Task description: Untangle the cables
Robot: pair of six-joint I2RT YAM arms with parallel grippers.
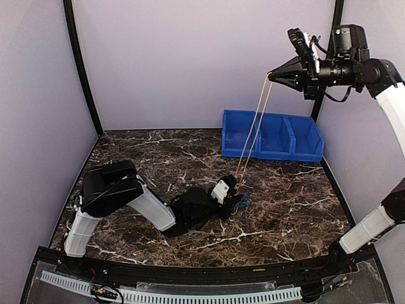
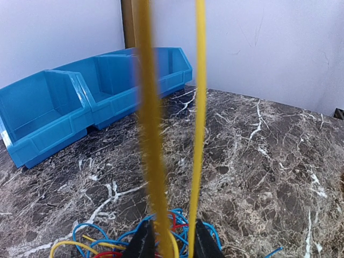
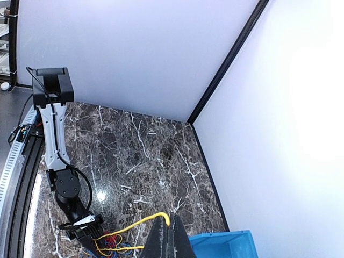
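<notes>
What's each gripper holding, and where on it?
Right gripper: shut on the yellow cable at the top of its loop. Left gripper: at the tangle, yellow strands between its fingers; clamp can't be told.

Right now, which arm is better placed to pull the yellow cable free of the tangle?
Right. The right gripper is shut on the yellow cable, raised high with both strands taut. The left gripper sits low at the tangle, better suited to anchoring it.
</notes>
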